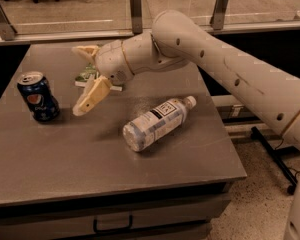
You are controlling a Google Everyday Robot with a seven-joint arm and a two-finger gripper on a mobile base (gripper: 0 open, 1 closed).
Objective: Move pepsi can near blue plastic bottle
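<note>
The pepsi can [38, 97] stands upright at the left of the grey table [90, 164]. The blue plastic bottle [157, 123] lies on its side near the table's middle, white cap pointing to the back right. My gripper [80, 80] hovers above the table between them, just right of the can and apart from it. Its two tan fingers [92, 96] are spread wide and hold nothing. The arm reaches in from the right.
A green snack bag [88, 76] lies at the back of the table, partly hidden behind the gripper. A railing with metal posts [135, 4] runs behind the table. A drawer handle [112, 226] shows under the front edge.
</note>
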